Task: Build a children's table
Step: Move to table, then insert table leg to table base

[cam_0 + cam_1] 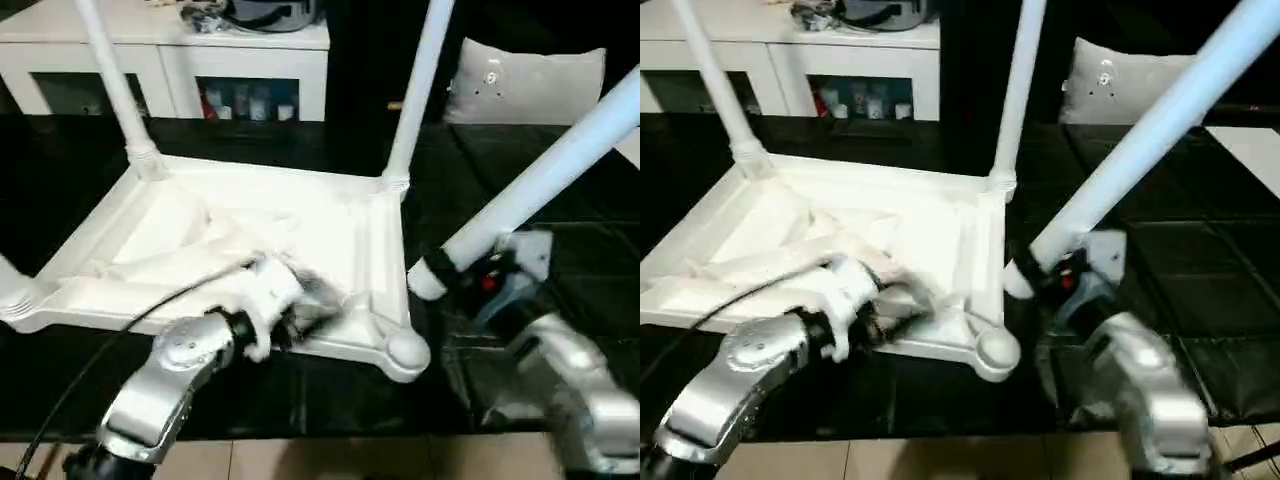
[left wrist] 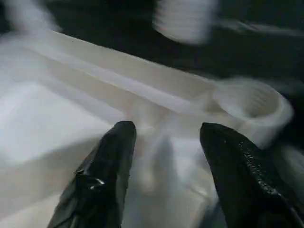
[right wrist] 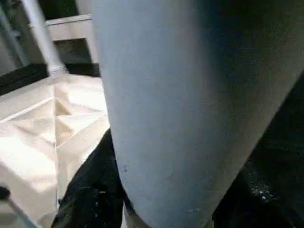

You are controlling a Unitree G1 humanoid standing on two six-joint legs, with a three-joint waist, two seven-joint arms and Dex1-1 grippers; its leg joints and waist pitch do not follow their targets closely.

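Head views: tabletop (image 1: 240,250) lies underside up on the dark table. 2 legs stand in the far corner sockets, far-left leg (image 1: 115,85) and far-right leg (image 1: 415,90). Near-right socket (image 1: 408,350) is empty. Right gripper (image 1: 470,268) holds a loose leg (image 1: 540,180) tilted, its threaded end just right of that socket.

Left wrist view: left gripper (image 2: 166,137), fingers half spread, moves over the ribbed underside beside the socket.

Right wrist view: fingers clamp the leg. Near-left corner unclear, possibly fitted.
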